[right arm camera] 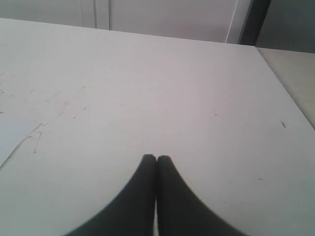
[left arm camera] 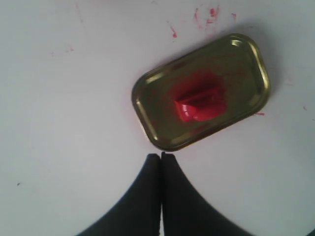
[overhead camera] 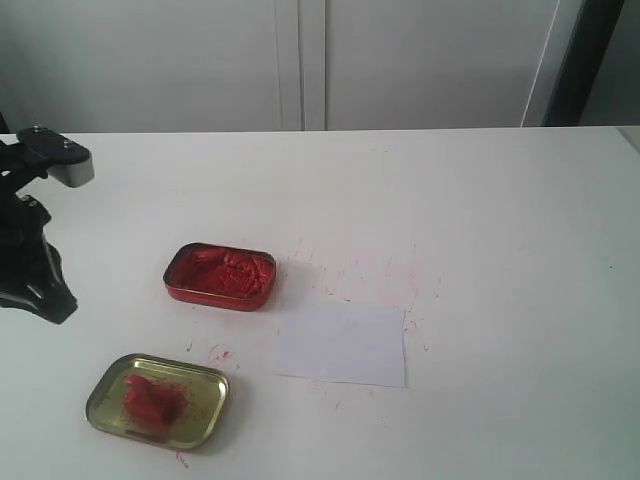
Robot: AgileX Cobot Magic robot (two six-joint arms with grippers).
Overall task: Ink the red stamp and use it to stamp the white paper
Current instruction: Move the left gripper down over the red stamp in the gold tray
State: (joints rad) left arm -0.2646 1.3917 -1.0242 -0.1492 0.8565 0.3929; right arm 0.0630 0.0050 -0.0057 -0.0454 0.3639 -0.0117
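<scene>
The white table (overhead camera: 480, 200) I work over carries four things. An open red tin (overhead camera: 215, 298) full of red paste sits left of the middle. Nearer the front edge on my left lies a gold lid (overhead camera: 205, 400), inner side up and smeared red, with the red stamp lying in it. The white paper (overhead camera: 342, 344) lies flat to the right of both, close to the tin but not touching it. Red specks (overhead camera: 220, 353) dot the tabletop between lid and tin, with fainter ones scattered around the paper.
</scene>
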